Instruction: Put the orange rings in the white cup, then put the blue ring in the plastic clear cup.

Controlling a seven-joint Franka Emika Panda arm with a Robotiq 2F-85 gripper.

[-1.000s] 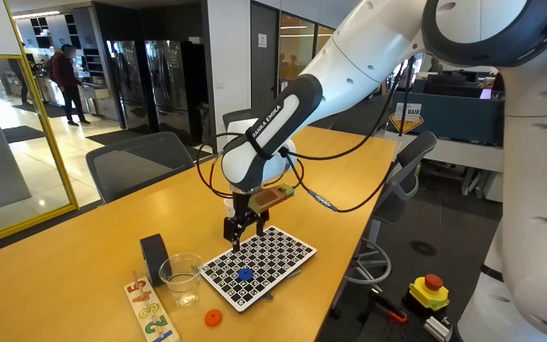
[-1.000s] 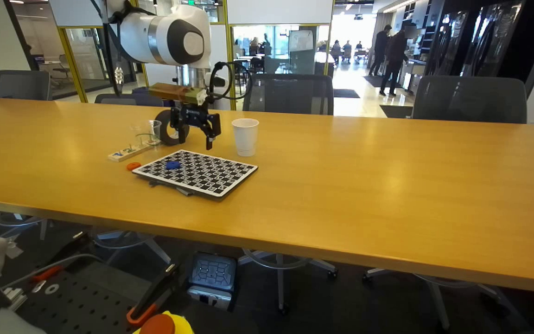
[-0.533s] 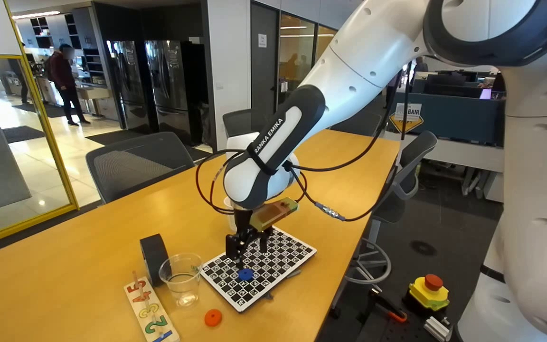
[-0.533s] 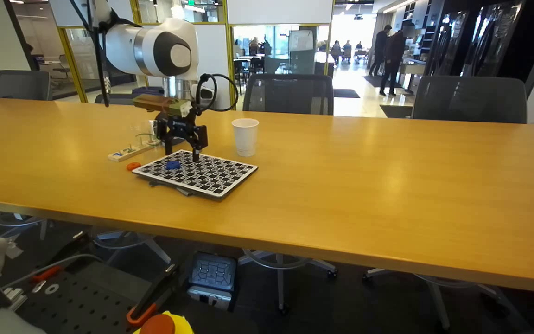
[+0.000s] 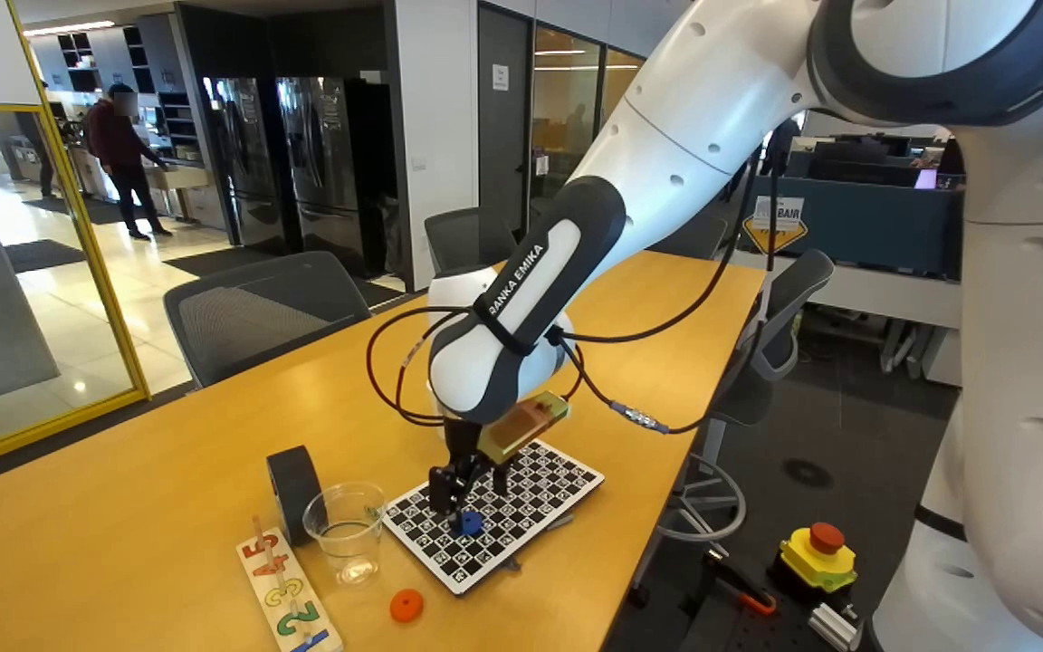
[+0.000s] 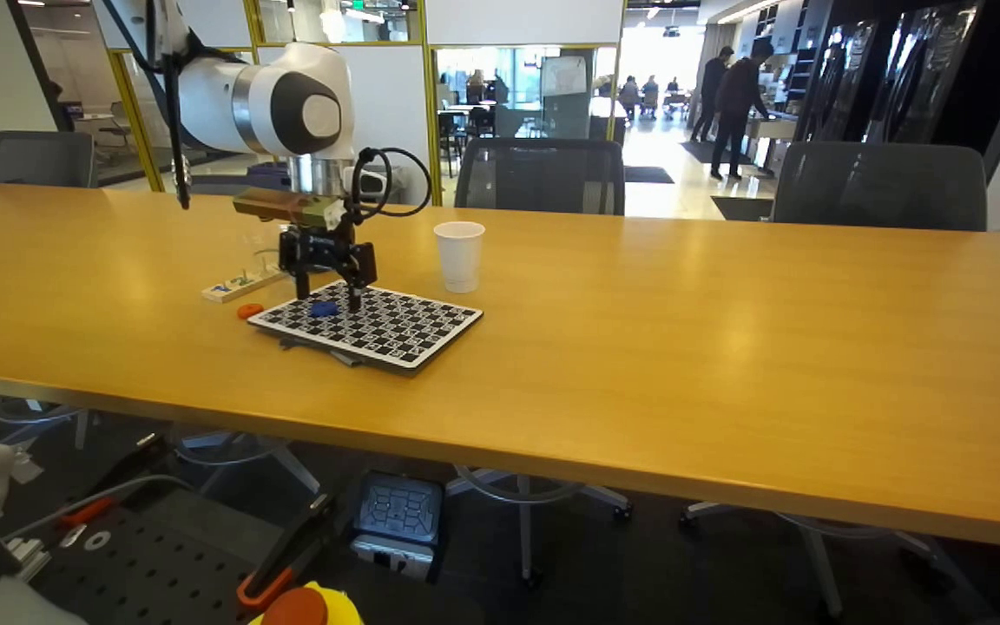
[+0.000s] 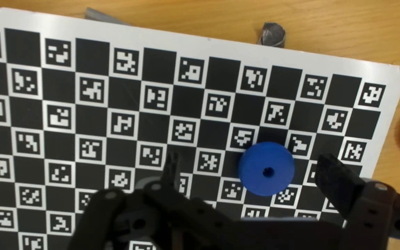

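One blue ring (image 7: 255,169) and one orange ring (image 5: 406,612) seem left to place
The blue ring lies on the one checkered board (image 7: 92,118), in the wrist view between the spread fingers (image 7: 340,187), which grip nothing; the orange ring lies on the counter (image 6: 682,347) near it. One white cup (image 6: 461,260), inside hidden: any orange rings already in can't be counted. One clear cup (image 5: 348,539), no ring visible in it.

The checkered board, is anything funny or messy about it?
Yes: in the wrist view, a crumpled grey scrap and a flatter grey strip stick out from under one edge of the checkered board. They look odd because the board's pattern is so neat; they might be tape. Nothing looks spilled.
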